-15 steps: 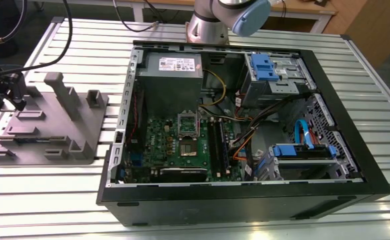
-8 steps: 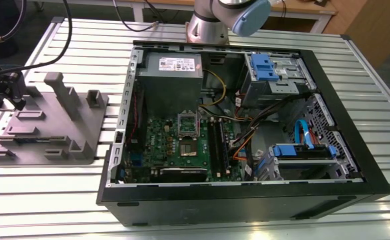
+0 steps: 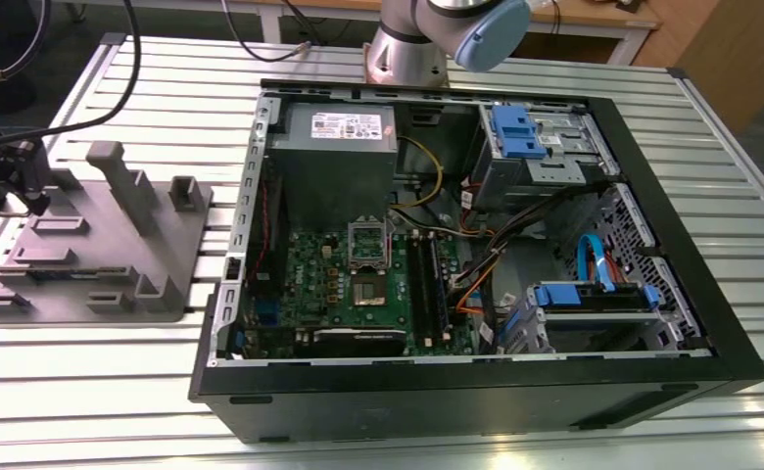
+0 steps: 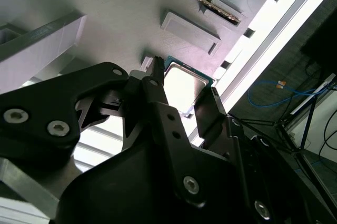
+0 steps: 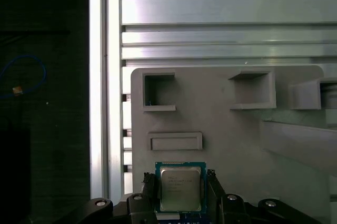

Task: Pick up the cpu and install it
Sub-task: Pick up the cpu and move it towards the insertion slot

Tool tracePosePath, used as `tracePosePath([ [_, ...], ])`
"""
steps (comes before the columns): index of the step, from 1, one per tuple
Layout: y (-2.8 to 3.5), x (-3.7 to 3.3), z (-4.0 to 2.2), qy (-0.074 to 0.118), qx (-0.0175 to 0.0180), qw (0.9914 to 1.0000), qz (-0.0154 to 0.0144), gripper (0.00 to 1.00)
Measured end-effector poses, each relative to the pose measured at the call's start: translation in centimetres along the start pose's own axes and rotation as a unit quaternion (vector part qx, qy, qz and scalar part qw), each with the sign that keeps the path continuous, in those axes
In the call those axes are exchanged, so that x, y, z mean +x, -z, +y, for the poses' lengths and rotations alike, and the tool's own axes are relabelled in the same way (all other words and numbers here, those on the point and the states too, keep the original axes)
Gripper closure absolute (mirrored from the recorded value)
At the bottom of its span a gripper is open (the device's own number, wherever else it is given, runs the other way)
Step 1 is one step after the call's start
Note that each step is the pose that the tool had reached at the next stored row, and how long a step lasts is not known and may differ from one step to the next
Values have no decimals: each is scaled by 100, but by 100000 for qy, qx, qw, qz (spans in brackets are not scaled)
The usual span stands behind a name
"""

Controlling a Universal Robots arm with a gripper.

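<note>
The cpu (image 5: 180, 188), a small square chip with a silvery top and green rim, is held over the grey fixture plate (image 5: 221, 124). In both wrist views it sits between my black fingers. My gripper (image 5: 180, 182) has one fingertip against each side of the chip, so it is shut on it. In the second wrist view the cpu (image 4: 185, 83) shows bright between the fingertips (image 4: 154, 79). In the exterior view my gripper (image 3: 26, 191) is low over the fixture's far corner, at the exterior view's left. The motherboard socket (image 3: 366, 240) lies inside the open computer case (image 3: 487, 382).
Tall grey posts (image 3: 127, 191) and pockets rise from the fixture (image 3: 95, 294) close to my gripper. The case holds a power supply (image 3: 336, 132), drive bays (image 3: 539, 137) and cables (image 3: 487, 264). The slatted aluminium table's edge (image 5: 100, 103) runs just beside the fixture.
</note>
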State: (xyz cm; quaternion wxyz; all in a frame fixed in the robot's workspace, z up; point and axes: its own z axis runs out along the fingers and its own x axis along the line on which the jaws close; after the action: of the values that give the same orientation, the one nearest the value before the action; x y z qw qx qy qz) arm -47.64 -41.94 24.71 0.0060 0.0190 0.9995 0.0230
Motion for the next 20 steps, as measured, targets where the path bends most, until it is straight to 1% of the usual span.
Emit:
tracePosePath([
  [12,42,-1,2,0,5,100000,-4,53],
  [16,43,-1,2,0,13,100000,-3,53],
  [18,61,-1,3,2,14,100000,-1,53],
  [20,64,-1,3,2,16,100000,1,53],
])
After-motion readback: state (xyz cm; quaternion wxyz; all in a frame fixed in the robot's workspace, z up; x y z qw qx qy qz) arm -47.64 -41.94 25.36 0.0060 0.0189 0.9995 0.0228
